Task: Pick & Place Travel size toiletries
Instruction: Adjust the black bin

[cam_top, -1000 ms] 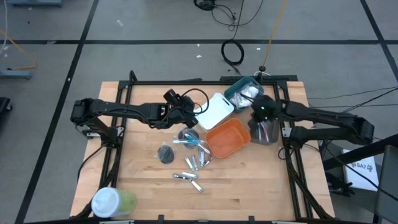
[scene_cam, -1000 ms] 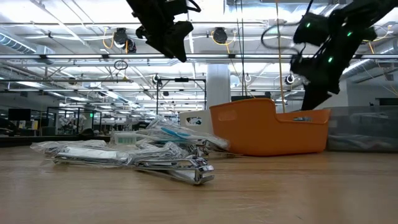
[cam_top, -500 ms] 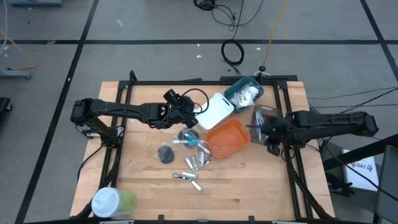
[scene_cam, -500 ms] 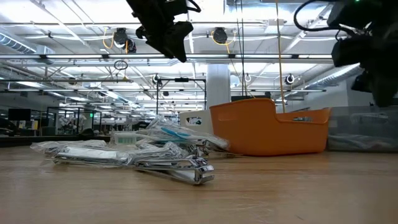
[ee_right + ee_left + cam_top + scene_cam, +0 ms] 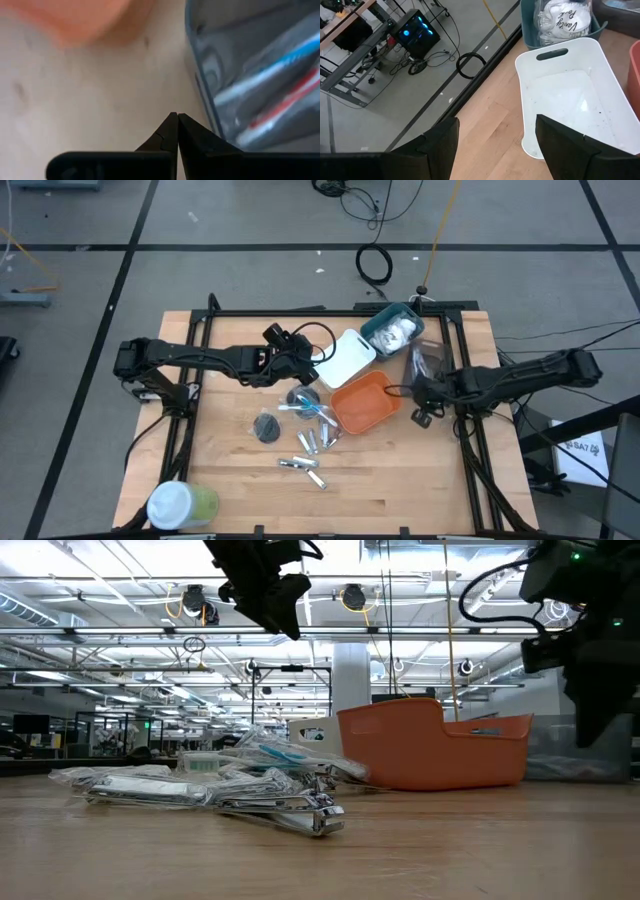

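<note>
With my right gripper clenched empty beside the dark bin and my left gripper spread wide above the white bin, I should drop the left straight onto the toiletries heaped mid-table, picking one item.

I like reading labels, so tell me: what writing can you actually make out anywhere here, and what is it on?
"Vanity P...": white packet in the teal bin; the rest is cut off.
Black print: white sheet beside the table; too small to read.
Loose toiletries on the table: no legible text.
</note>
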Robot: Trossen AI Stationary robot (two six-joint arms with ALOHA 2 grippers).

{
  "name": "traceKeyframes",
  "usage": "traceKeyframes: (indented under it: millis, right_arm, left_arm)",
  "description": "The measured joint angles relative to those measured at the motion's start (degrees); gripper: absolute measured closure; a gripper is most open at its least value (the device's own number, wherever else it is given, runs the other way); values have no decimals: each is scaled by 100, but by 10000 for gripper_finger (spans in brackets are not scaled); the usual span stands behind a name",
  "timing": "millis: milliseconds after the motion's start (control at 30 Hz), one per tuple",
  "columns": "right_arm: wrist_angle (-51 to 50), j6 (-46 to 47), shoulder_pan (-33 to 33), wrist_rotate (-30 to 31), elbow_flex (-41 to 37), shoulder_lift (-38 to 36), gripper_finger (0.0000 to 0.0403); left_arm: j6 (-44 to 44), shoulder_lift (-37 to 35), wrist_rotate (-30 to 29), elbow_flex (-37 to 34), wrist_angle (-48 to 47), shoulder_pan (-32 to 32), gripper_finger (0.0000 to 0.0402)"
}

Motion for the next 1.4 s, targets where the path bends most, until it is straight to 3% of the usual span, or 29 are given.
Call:
traceKeyframes:
  millis: [100,233,367,600,733,1133,1400]
  right_arm:
    - [317,-13,0,368,0,72,403]
    - [189,-223,3,-23,231,60,403]
    - [-918,-129,65,-314,761,16,403]
    - [-3109,1135,111,-378,1203,83,403]
    - [-2936,1355,109,-47,1168,331,403]
    - [-3085,1237,104,-169,1200,1942,403]
    - [-2948,1687,73,542,1200,2260,403]
  left_arm:
    - [-1,0,1,0,5,0,144]
    - [0,0,-1,0,18,1,144]
    - [-4,0,0,0,5,2,144]
    - [-17,0,1,0,-8,2,144]
    - [-17,0,1,0,-6,2,144]
    - [10,0,1,0,27,2,144]
    - [14,0,1,0,28,2,144]
